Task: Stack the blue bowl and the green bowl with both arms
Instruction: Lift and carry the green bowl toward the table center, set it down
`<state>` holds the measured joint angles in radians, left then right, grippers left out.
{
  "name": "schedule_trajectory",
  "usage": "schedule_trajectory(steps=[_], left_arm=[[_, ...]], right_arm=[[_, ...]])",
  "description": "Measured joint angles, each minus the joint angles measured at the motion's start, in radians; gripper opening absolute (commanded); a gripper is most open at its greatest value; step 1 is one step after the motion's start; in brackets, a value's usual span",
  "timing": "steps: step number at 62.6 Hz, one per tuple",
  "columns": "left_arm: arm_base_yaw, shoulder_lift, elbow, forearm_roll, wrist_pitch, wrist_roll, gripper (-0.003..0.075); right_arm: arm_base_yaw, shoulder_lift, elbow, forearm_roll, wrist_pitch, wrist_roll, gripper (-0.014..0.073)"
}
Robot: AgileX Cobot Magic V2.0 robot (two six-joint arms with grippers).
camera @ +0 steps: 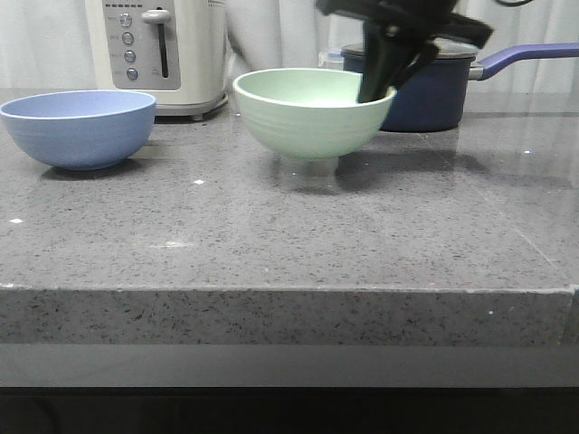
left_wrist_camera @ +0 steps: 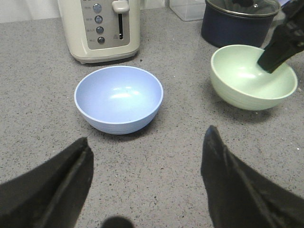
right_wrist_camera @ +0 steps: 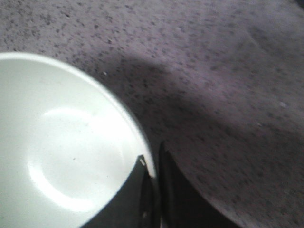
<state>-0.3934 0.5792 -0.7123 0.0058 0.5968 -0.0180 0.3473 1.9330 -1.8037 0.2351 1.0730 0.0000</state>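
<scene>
The blue bowl stands upright on the grey counter at the left. It also shows in the left wrist view, a short way ahead of my left gripper, which is open wide, empty and above the counter. The green bowl is at the middle, upright. My right gripper is shut on its right rim, one finger inside and one outside. This shows in the right wrist view on the green bowl at the gripper. The green bowl's foot is clear of the counter. The left arm is out of the front view.
A cream toaster stands behind the blue bowl. A dark navy lidded saucepan with a long handle stands behind the green bowl. A clear container is beside it. The counter's front edge runs across.
</scene>
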Motion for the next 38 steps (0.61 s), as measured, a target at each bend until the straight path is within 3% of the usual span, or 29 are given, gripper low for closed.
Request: schedule_trajectory(steps=[10, 26, 38], left_arm=[[0.0, 0.0, 0.0, 0.0, 0.0, 0.0, 0.0473], [0.0, 0.0, 0.0, 0.0, 0.0, 0.0, 0.0473], [0.0, 0.0, 0.0, 0.0, 0.0, 0.0, 0.0473]], right_arm=[[0.015, 0.045, -0.029, -0.002, -0.007, 0.01, -0.0029], [0.015, 0.055, -0.031, -0.006, -0.009, 0.013, 0.0228], [0.015, 0.055, -0.041, -0.006, -0.01, 0.017, 0.0305]])
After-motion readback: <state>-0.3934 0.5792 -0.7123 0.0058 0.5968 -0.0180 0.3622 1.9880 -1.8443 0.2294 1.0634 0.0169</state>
